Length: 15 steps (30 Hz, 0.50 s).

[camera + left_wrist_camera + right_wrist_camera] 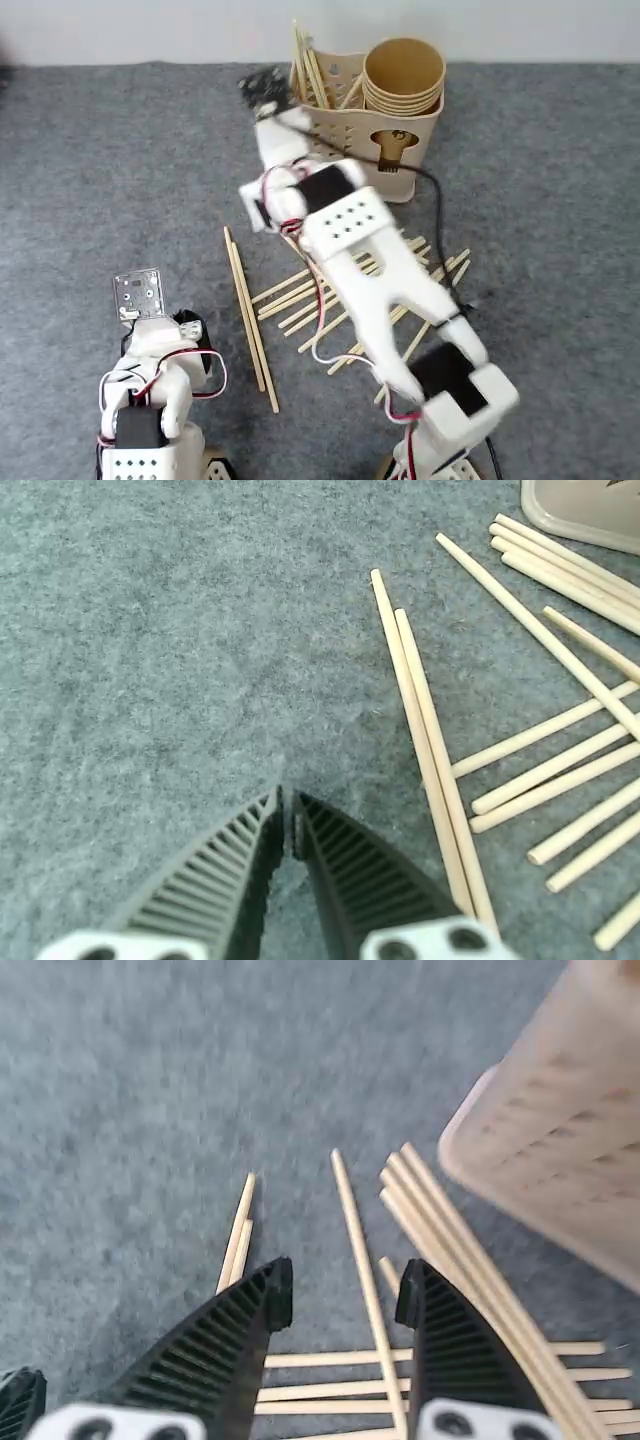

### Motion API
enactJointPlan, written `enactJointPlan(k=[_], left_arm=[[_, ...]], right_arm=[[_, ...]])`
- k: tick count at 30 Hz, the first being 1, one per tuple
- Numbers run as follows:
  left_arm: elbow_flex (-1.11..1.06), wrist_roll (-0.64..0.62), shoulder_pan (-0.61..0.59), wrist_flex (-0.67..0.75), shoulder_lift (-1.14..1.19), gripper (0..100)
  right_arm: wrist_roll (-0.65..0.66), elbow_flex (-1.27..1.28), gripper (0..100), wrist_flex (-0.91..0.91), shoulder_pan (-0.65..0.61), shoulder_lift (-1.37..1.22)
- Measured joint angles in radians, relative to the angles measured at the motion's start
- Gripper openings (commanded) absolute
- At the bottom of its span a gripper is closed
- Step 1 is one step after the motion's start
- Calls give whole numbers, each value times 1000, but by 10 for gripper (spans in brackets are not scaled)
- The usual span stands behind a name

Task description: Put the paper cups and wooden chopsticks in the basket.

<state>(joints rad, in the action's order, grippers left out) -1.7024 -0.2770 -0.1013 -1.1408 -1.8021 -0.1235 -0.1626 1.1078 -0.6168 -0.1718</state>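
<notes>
From above, the basket [350, 125] holds stacked paper cups [403, 72], and loose chopsticks [250, 320] lie on the table.

Left wrist view: the left gripper [290, 825] has its fingers together, with a pair [420, 740] just beside it.

Right wrist view: the right gripper [340, 1295] has its fingers apart, and one chopstick [353, 1230] runs lengthwise between them. I'd say this arm is nearer.

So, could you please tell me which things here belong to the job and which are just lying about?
Job: basket; paper cups stacked in it; chopsticks standing in it; loose chopsticks lying flat.
Just there: grey mat.
</notes>
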Motion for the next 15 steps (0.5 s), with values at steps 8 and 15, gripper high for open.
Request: enactJointPlan(k=[8, 15], left_arm=[[0, 0, 0, 0, 0, 14], [0, 0, 0, 0, 0, 14]], right_arm=[[-12, 0, 188, -68, -77, -249], [-43, 0, 188, -143, -152, -322]])
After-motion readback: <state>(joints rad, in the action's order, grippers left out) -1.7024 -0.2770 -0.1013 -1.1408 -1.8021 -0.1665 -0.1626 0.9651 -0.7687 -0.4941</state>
